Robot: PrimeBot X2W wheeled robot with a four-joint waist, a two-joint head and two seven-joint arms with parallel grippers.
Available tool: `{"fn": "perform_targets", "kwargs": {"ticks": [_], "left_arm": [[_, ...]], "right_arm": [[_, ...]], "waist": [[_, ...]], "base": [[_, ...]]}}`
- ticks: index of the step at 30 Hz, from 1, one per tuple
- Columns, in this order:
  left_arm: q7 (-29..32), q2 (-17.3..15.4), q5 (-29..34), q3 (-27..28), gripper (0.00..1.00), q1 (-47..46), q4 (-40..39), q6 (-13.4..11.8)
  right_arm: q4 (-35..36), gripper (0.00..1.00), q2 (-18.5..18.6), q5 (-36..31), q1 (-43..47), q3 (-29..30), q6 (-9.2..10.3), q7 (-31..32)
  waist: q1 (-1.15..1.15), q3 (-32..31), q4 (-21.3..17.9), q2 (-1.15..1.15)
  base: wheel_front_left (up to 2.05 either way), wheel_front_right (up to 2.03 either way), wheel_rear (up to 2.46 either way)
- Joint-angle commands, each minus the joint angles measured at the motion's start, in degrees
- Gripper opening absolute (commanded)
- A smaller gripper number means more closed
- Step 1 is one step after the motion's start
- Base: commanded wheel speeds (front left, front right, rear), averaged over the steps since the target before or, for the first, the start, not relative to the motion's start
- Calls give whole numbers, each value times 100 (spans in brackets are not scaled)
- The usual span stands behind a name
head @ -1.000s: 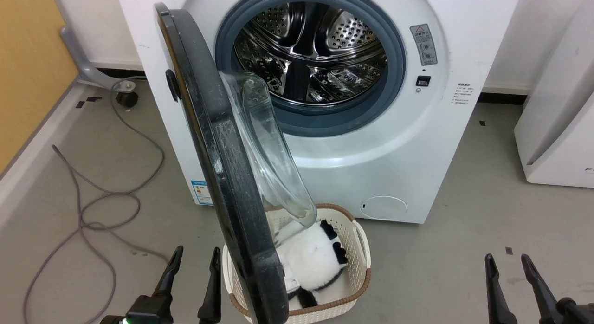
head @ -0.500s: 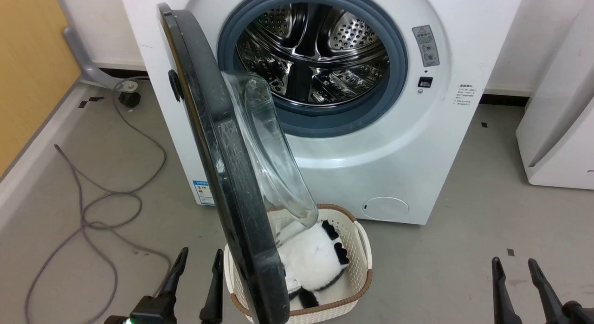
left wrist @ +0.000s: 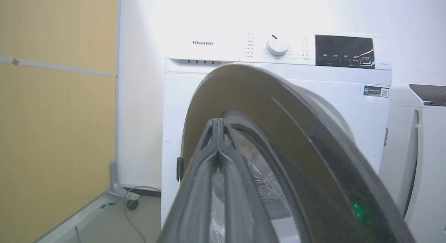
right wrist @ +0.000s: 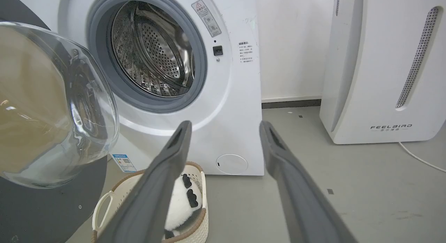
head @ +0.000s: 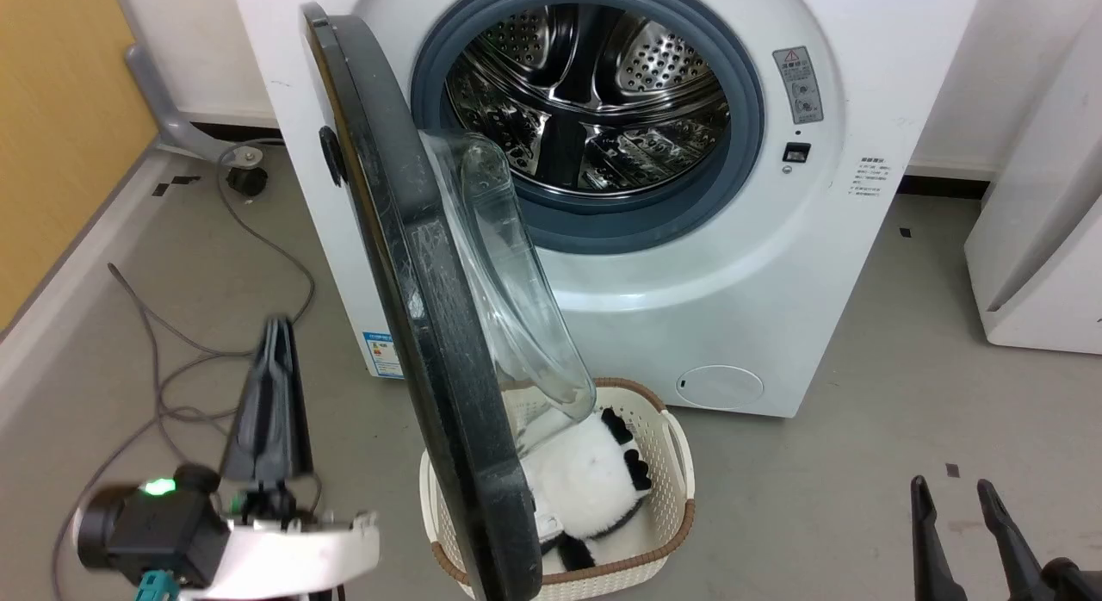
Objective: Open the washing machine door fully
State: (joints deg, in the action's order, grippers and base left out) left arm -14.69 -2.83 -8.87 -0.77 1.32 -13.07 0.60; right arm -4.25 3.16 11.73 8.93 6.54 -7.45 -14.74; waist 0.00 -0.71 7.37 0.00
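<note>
The white washing machine [head: 775, 239] shows its grey-ringed porthole and steel drum [head: 594, 93]. The washing machine door [head: 413, 265] is swung out on its left hinge and stands nearly edge-on to me, its clear glass bowl [head: 516, 308] facing right. My left gripper [head: 277, 327] is raised to the left of the door's outer face, apart from it, fingers shut with nothing between them. In the left wrist view that gripper [left wrist: 217, 122] points at the door [left wrist: 278, 107]. My right gripper [head: 950, 489] is low at the right, open and empty, [right wrist: 224, 126] facing the machine.
A cream laundry basket [head: 680, 463] holding a black-and-white plush [head: 585, 480] sits on the floor under the door's lower edge. Grey cables [head: 172, 368] lie on the floor at the left by a yellow wall [head: 52, 110]. A white appliance [right wrist: 383, 62] stands at the right.
My left arm has lifted from the bottom edge and its fingers have closed from open to shut. The camera has shifted slightly; door and right gripper look unchanged.
</note>
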Motion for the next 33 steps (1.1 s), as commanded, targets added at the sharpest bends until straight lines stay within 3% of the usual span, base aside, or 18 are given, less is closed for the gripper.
{"fn": "perform_targets", "kwargs": {"ticks": [1,7,15,16,20,33], "left_arm": [[-30,-5,175,-9,0,-143,-125,-17],[-31,-5,358,-209,0,-651,-722,-130],[-31,-23,545,-622,0,-690,-1054,-13],[61,-123,816,-899,0,-656,-1141,72],[341,-115,953,-1346,0,-603,-1186,187],[1557,-45,527,-2269,0,48,-571,170]], "right_arm": [[-17,100,-28,26,-48,-11,-3,-25],[-78,100,-28,54,-76,-55,-3,-26],[-137,100,-28,11,-85,-112,-3,-26],[-135,100,-28,5,-72,-96,-3,-26],[-152,100,-28,4,-57,-113,-3,-26],[-254,100,-28,103,-61,-184,-3,-26]], "waist": [[0,0,2,0],[0,-15,-8,0],[0,-51,-55,0],[0,-56,-37,0],[0,-66,3,0],[0,-98,109,0]], "base": [[0,0,0],[0,0,0],[0,0,0],[0,0,0],[0,0,0],[0,0,0]]}}
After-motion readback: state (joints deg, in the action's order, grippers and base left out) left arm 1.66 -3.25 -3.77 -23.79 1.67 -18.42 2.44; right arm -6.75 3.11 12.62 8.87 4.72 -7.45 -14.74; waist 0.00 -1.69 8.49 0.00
